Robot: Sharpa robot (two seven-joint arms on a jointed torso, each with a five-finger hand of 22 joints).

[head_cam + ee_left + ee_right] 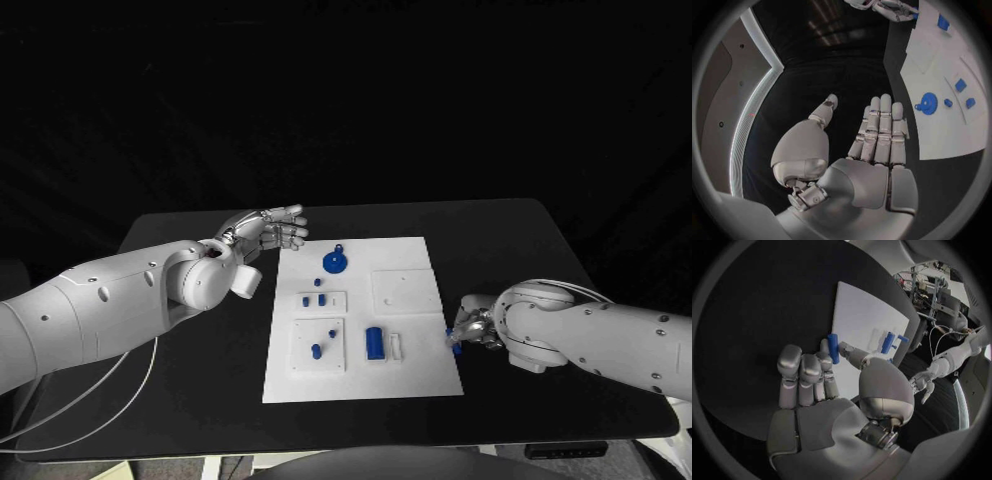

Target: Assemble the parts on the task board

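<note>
The white task board (pixel 411 375) lies in the middle of the black table. On it are a round blue part (pixel 335 263), several small blue parts (pixel 312 298) and a long blue part (pixel 375 342). My right hand (pixel 472 328) is at the board's right edge and pinches a short blue peg (pixel 457 342) between thumb and finger; the right wrist view shows the peg (pixel 834 347) upright at the fingertips (pixel 825 356). My left hand (pixel 268 231) hovers off the board's far left corner, fingers straight and apart, holding nothing (pixel 876 137). The round part (pixel 928 104) lies just to the right of it.
A raised white square (pixel 404 290) sits on the board's right half. White cables (pixel 87 395) run over the table's near left. Bare black table (pixel 188 400) stretches left of the board and also lies to its right (pixel 548 250).
</note>
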